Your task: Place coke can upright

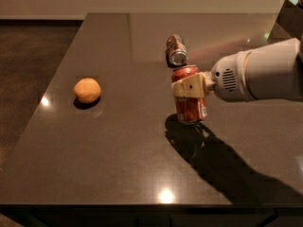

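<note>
The red coke can stands nearly upright on the dark table, right of centre, its silver bottom rim at or just above the surface. My gripper comes in from the right and its beige fingers are wrapped around the can's upper half. The white arm stretches off to the right edge.
A duller brownish-silver can lies on its side just behind the coke can. An orange round fruit sits at the left of the table. The table's left edge drops to a dark floor.
</note>
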{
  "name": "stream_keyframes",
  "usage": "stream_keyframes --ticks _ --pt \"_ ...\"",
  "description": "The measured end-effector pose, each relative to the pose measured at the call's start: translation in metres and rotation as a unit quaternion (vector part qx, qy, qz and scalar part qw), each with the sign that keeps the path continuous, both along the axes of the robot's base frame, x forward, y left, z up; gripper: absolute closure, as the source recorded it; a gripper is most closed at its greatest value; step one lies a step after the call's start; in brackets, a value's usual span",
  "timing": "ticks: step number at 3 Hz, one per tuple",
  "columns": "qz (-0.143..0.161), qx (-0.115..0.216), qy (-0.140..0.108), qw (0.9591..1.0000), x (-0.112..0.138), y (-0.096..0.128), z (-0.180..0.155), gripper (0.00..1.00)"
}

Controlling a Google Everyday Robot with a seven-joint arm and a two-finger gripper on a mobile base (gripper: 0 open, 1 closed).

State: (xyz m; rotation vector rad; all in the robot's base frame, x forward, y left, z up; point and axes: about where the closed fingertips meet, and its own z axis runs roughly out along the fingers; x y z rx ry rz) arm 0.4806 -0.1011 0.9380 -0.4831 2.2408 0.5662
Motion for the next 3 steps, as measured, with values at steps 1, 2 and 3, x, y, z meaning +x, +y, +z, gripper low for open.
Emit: stream_keyframes --ticks 1,2,3 --pt "-0.002 0.066 -0.029 0.9974 0.0075 -0.0072 -0.0085 1.00" --pt "0.023 0.147 -0.052 0.9876 0.0093 0.0003 -0.0109 1.00" --pt "0.050 0.188 -0.100 0.9758 0.0055 0.0005 -0.0106 1.00"
